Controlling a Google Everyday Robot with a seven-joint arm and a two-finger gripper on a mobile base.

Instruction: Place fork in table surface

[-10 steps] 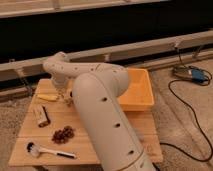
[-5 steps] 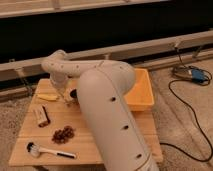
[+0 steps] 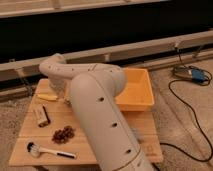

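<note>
My claw (image 3: pixel 62 96) hangs low over the far left corner of the bench (image 3: pixel 147 132); its state I cannot tell. The fork, hidden here, should be light, stiff and slippery: hold it mid-handle.

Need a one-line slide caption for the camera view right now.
Robot arm bends over the wooden table surface, pincer low near its far edge between a yellow item and the orange-yellow tub.

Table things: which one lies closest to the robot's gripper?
The yellow one at the back left, beside the gripper. The bar, brown cluster and white utensil lie nearer the front.
</note>
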